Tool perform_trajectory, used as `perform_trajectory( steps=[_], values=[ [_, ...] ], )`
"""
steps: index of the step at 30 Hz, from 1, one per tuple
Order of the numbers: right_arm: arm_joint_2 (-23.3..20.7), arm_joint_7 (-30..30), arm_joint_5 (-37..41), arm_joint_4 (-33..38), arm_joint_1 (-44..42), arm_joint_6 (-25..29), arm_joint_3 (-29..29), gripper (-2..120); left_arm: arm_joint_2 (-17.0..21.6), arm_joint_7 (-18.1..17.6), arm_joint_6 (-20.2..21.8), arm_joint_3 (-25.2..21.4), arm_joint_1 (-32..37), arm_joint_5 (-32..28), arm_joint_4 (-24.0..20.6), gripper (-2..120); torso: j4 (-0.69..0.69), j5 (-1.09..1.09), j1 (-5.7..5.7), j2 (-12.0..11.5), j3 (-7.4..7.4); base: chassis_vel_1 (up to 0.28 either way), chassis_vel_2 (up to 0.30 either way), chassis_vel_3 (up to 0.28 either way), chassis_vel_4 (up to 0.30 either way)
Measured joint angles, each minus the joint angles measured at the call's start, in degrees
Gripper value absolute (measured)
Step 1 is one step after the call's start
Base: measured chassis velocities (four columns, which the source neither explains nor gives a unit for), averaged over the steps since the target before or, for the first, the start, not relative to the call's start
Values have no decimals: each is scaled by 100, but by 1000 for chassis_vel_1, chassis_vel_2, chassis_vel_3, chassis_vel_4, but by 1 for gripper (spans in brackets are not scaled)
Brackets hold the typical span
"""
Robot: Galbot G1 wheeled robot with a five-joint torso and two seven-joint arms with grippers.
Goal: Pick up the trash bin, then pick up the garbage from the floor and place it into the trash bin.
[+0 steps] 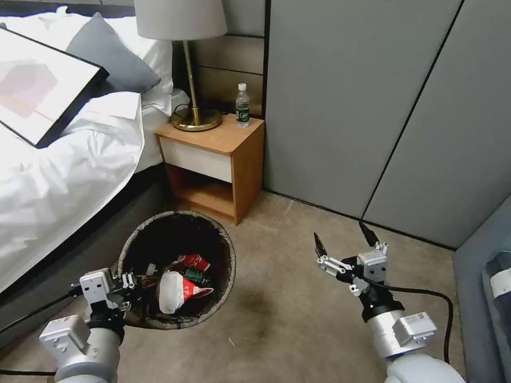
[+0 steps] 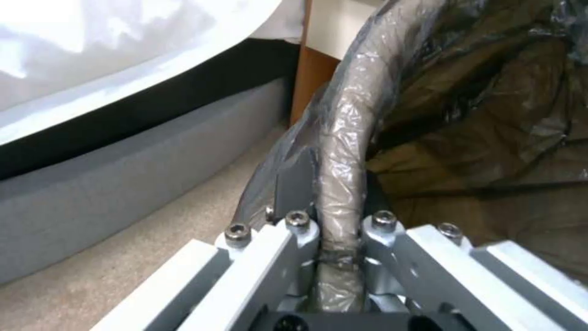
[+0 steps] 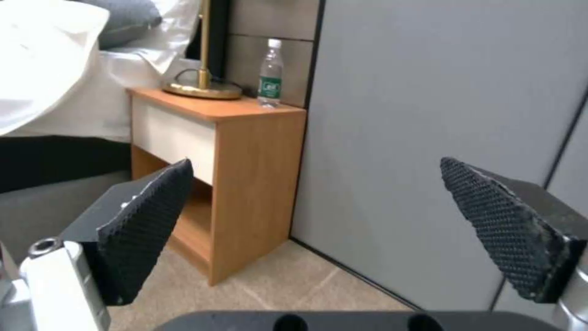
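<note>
The trash bin [image 1: 226,250], round with a dark bag liner, hangs tilted at the lower left of the head view, beside the bed. My left gripper [image 1: 134,287] is shut on its near rim; the left wrist view shows the bag-wrapped rim [image 2: 343,151] clamped between the jaws. Garbage [image 1: 181,290] lies inside the bin: red-and-white cartons and a small green piece. My right gripper [image 1: 343,239] stands open over bare carpet to the right of the bin, with nothing between its fingertips [image 3: 150,216].
A wooden nightstand [image 1: 218,159] with a brass lamp [image 1: 194,114] and a water bottle [image 1: 242,105] stands behind the bin. The bed [image 1: 64,175] runs along the left, grey wall panels [image 1: 383,106] behind, a grey seat [image 1: 487,298] at the right edge. Carpet [image 1: 298,319] lies between.
</note>
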Motion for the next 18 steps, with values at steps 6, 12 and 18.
perform_trajectory(
  steps=[6, 12, 18],
  values=[
    [-65, 28, 59, -28, 76, -27, -21, 100, -48, 0, 4, 0, 12, 3, 0, 3, 0, 0, 0, 0, 0, 56, 52, 58, 53],
    [-128, 65, 137, -63, 148, -57, -18, 100, -73, 0, 6, 3, 36, 13, 0, 3, 1, 0, 0, 0, 0, 71, 73, 82, 76],
    [-181, 98, 249, -70, 224, -136, 9, 100, -78, 0, 6, 3, 49, 17, 0, 3, 1, 0, 0, 0, 0, 77, 84, 84, 83]
  ],
)
